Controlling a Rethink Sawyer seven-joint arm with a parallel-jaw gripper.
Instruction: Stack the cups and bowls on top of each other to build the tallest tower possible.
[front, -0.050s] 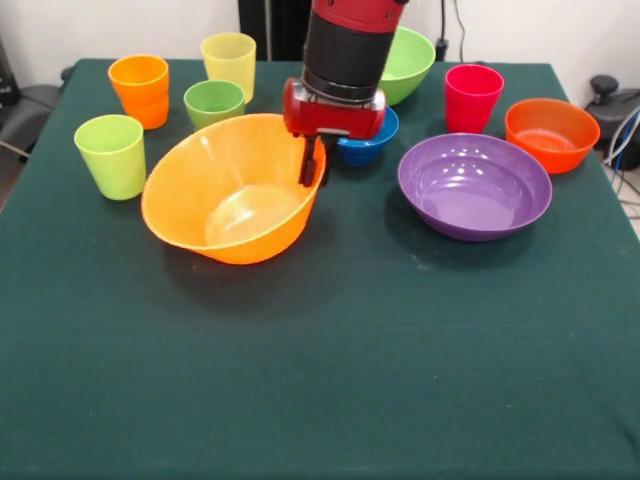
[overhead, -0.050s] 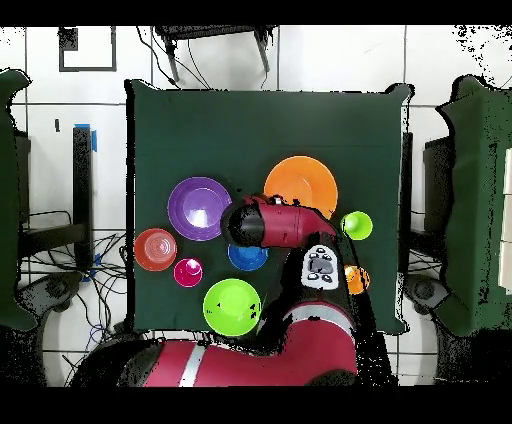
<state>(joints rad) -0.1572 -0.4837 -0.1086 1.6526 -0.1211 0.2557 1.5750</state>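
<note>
Front view: tilted big bowl (front, -0.050s: 235, 190) left of centre; wide bowl (front, -0.050s: 474, 186) to its right; four cups (front, -0.050s: 112, 155) far-left; small bowl (front, -0.050s: 551, 133) far-right.

Robot lab; cloth-covered table (front, -0.050s: 330, 400), loose floor cables (overhead, -0.050s: 95, 275)

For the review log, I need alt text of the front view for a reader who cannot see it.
A red and black robot arm's tool grips the rim of a large, tilted orange plastic bowl on a green-clothed table. A wide purple plastic bowl sits to the picture's right, with smaller coloured bowls and cups behind.
</note>
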